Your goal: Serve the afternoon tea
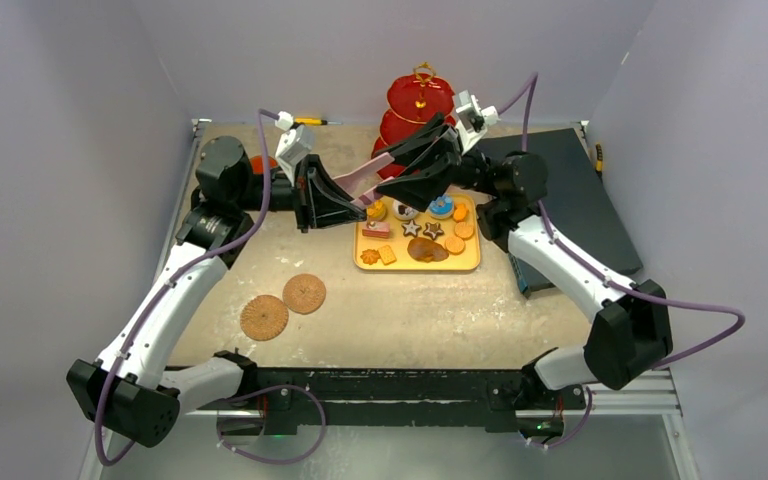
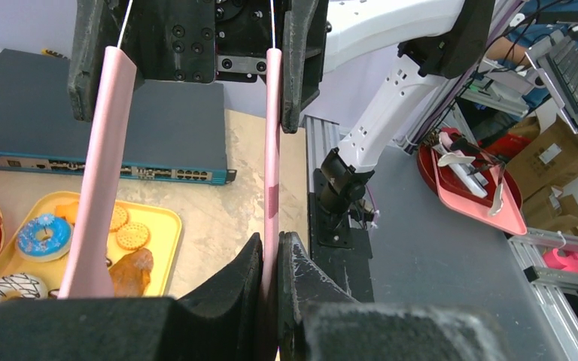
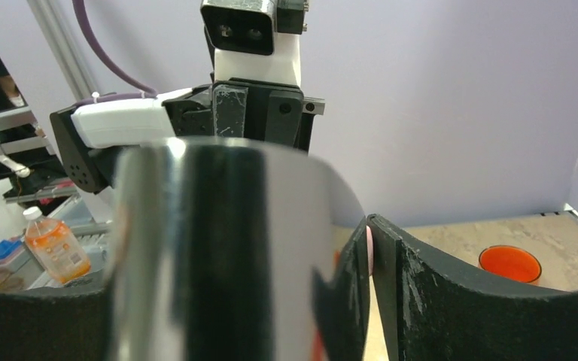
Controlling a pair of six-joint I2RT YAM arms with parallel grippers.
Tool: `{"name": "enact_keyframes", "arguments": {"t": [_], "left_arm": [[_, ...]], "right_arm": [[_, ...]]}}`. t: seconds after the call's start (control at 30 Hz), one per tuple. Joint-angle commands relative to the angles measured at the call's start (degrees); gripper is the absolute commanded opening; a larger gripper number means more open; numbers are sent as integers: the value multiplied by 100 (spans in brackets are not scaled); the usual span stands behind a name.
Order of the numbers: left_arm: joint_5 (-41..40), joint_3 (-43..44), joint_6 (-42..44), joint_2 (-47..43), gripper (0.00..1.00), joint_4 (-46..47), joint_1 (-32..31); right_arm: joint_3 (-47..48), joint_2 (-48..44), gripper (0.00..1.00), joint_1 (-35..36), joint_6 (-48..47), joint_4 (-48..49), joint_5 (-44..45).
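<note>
1. The pastries [image 1: 418, 235] are judged light, crumbly and easily crushed. Each is best taken gently by its sides with the tongs [image 2: 101, 173].
2. One pink tong arm is pinched tight in the left gripper [image 2: 271, 248].
3. Both tong arms are straddled by the right gripper [image 1: 388, 178], jaws wide. Whether they are being squeezed cannot be told.
4. The pastries are spotted on the yellow tray [image 1: 465, 262], below both grippers, with the red stand [image 1: 418, 100] just behind.

Those tongs [image 2: 98, 173] have matt pink sleeves over mirror-shiny metal. The red stand [image 1: 418, 100] looks glossy, the bench [image 1: 410, 310] is matt speckled stone-ish stuff, and the coasters [image 1: 264, 317] look woven.
</note>
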Motion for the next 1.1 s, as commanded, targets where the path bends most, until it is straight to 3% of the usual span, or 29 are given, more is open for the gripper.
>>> {"name": "enact_keyframes", "arguments": {"t": [0.0,0.37,0.67,0.87,1.0,1.07], "left_arm": [[-294,310,363,7,0,-21,5],[-223,399,383,-37,0,-269,6],[-415,461,964,-52,4,-741,-1],[-803,592,1841,-74,0,-1221,5],[-819,589,1939,-51,0,-1272,6],[-829,563,1975,-56,0,-1274,-2]], "right_arm": [[338,-298,72,100,22,-104,-827],[415,-631,57,53,-958,-1304,-983],[346,-658,36,17,-807,-1256,-44],[106,-680,53,17,-543,-896,285],[34,-672,66,17,-490,-867,351],[23,-660,67,19,-435,-805,395]]}}
